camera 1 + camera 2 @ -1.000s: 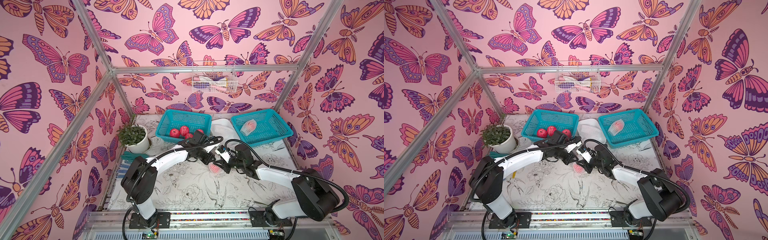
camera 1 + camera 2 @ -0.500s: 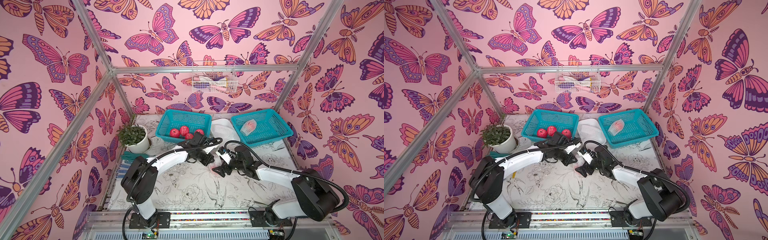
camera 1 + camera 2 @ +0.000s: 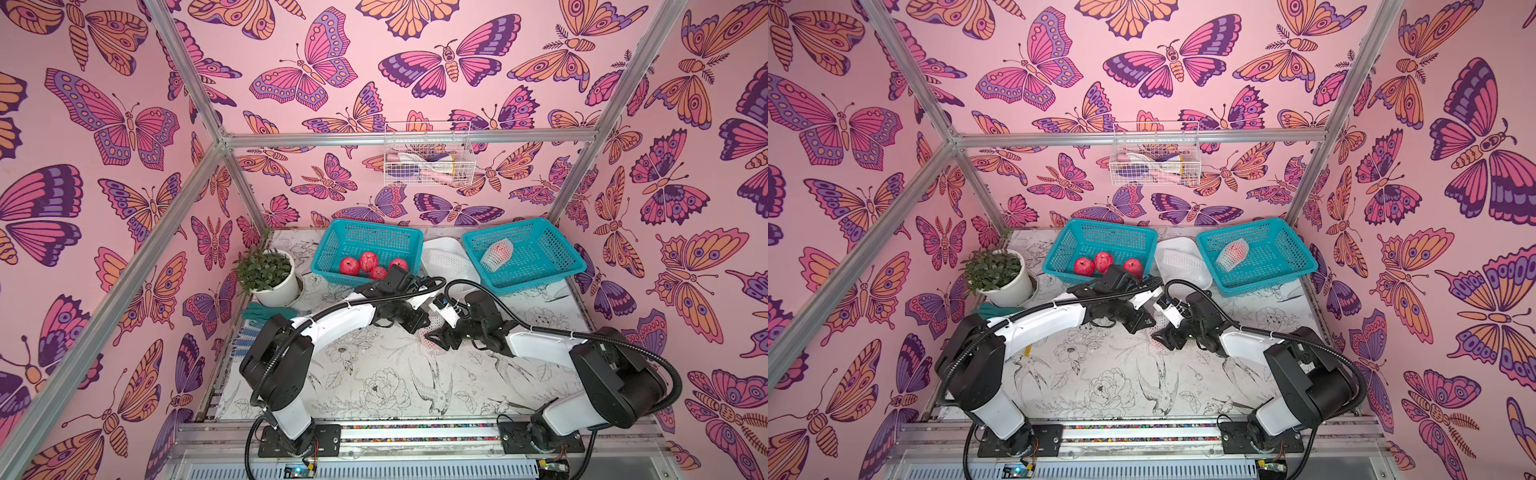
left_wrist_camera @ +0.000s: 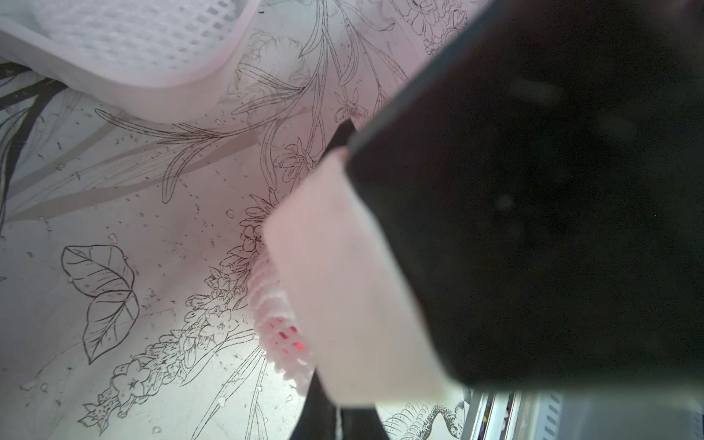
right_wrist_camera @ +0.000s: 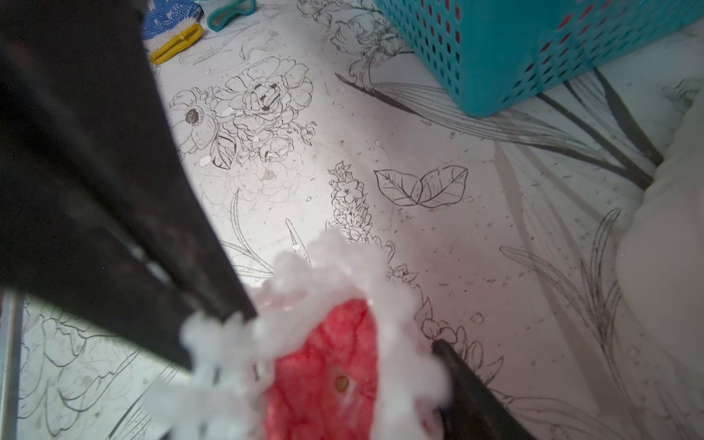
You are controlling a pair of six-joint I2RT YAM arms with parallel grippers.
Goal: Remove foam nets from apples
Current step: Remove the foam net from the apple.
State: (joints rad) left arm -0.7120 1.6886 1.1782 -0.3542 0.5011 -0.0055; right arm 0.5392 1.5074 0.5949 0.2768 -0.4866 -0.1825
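Walls [image 3: 124,124]: pink paper, big purple and orange butterflies, on all sides. Aluminium frame [image 3: 407,139] runs along the corners and across the back. White wire basket [image 3: 428,166] hangs from the back bar. Desk [image 3: 374,374]: white cover with ink-drawn flowers and birds. Potted plant [image 3: 270,274] in the far left corner. Light is even and pink-tinged.

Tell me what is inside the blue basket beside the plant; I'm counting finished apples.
Four bare red apples lie in the basket, none in a net. The left arm covers the basket's near corner, so anything lying there cannot be seen.
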